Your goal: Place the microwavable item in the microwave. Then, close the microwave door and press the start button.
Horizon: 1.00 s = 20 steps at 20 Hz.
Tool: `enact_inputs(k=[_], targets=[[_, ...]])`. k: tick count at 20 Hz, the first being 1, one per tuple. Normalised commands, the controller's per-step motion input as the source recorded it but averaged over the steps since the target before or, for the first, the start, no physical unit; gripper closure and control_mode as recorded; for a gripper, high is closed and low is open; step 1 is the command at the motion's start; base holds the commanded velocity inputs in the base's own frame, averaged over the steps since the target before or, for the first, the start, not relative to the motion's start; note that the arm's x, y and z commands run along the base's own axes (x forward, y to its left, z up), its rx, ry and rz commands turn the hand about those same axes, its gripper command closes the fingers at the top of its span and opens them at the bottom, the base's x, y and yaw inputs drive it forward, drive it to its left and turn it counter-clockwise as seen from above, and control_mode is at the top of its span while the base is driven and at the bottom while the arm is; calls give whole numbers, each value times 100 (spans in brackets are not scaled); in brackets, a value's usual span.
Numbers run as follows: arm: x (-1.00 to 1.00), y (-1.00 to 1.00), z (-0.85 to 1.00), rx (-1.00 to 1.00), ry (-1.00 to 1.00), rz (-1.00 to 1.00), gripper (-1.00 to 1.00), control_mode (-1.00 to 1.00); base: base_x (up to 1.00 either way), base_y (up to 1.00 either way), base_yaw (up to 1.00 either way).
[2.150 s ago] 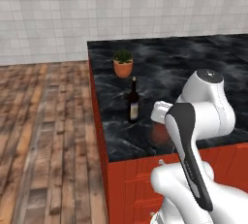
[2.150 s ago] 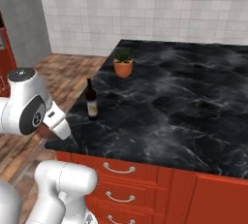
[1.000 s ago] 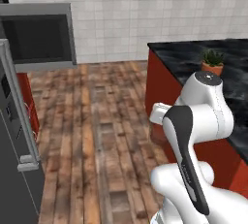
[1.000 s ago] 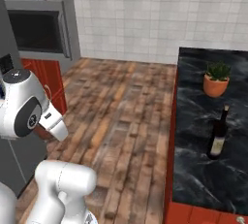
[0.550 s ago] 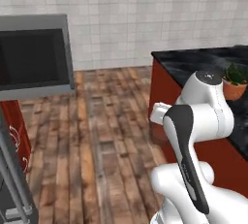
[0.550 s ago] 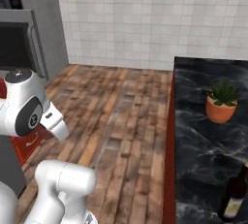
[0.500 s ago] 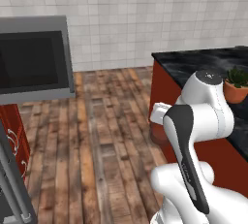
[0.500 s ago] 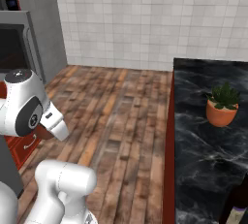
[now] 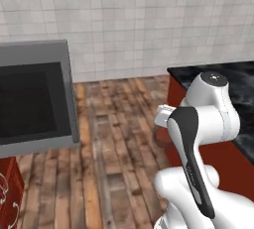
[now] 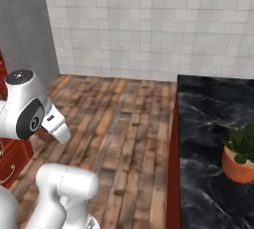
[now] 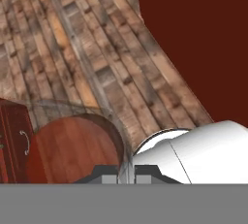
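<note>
You have the microwavable item in hand: your pincer is closed on its rim, the reddish-brown cup hanging over the wooden floor, well away from the table. The pick-up looks done. The microwave door stands open at the left, still some way off. Left for you: reach the microwave, set the cup inside, shut the door, press start.

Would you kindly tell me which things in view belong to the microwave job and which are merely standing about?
Job: small reddish-brown rounded cup, pinched at its rim by the gripper; grey-framed microwave door with dark glass window.
Standing about: green plant in orange pot; black marble counter; red cabinet front.
</note>
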Motion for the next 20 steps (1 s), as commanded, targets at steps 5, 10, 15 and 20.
enact_inputs(k=[5, 10, 15, 20], targets=[[0, 0, 0, 0, 0, 0, 100, 100, 100, 20, 11], [0, 0, 0, 0, 0, 0, 100, 100, 100, 33, 30], [0, 0, 0, 0, 0, 0, 100, 100, 100, 32, 52], [0, 0, 0, 0, 0, 0, 100, 100, 97, 27, 56]])
